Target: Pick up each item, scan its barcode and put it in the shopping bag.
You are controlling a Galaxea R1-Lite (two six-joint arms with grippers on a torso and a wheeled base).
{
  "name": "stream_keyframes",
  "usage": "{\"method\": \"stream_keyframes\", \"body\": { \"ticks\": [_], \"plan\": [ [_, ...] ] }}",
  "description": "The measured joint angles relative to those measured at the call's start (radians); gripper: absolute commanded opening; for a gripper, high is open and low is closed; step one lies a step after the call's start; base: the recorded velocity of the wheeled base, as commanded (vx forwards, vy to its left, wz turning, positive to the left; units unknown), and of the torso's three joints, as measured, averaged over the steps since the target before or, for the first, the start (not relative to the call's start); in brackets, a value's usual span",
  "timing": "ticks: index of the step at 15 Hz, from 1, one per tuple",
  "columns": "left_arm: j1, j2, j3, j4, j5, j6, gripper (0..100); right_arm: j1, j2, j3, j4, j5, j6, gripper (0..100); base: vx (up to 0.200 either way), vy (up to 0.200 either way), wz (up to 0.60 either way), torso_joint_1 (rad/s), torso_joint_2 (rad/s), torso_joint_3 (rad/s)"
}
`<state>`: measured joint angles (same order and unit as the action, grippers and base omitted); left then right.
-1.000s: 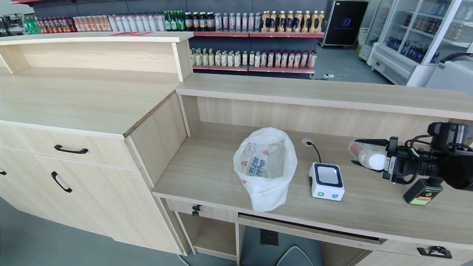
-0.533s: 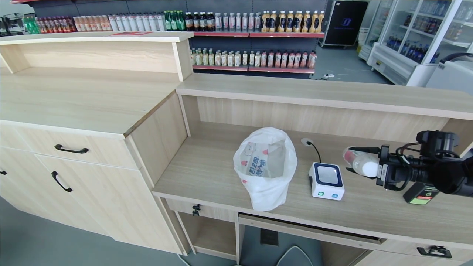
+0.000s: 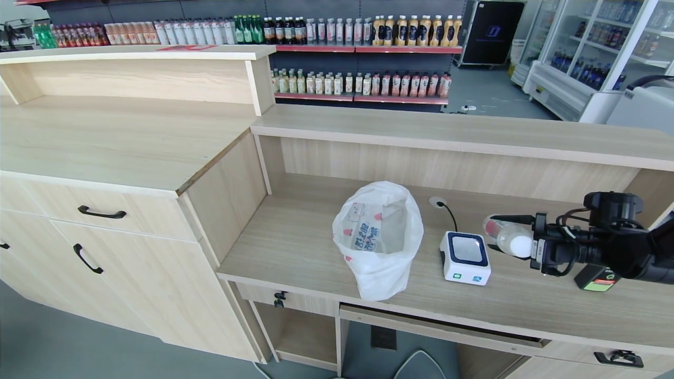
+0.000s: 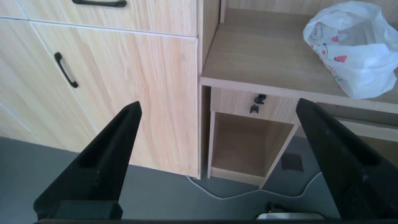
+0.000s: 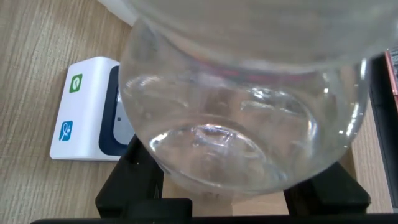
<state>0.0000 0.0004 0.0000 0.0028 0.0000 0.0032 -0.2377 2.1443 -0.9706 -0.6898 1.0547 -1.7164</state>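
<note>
While my right gripper [image 3: 495,231] stays out of it, no: it's clamped on the clear bottle [image 3: 506,237], held sideways just right of the scanner [image 3: 465,258]. The shopping bag [image 3: 378,239] stands open just left of the scanner. My left gripper [image 4: 219,112] hangs well left, fingers apart.

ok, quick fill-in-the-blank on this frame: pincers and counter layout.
1. The right pincer is ___ on the bottle.
2. The left pincer is ___, with nothing between its fingers.
3. On the counter, the shopping bag stands to the robot's ___ of the scanner.
Missing words: shut; open; left.
</note>
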Motion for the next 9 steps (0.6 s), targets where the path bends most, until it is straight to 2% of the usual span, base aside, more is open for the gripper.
{"method": "stream_keyframes", "body": {
  "ticks": [9],
  "plan": [
    [0.000, 0.000, 0.000, 0.000, 0.000, 0.000, 100, 0.061, 0.059, -0.069, 0.000, -0.001, 0.028, 0, 0.000, 0.000, 0.00, 0.000, 0.00, 0.000]
  ]
}}
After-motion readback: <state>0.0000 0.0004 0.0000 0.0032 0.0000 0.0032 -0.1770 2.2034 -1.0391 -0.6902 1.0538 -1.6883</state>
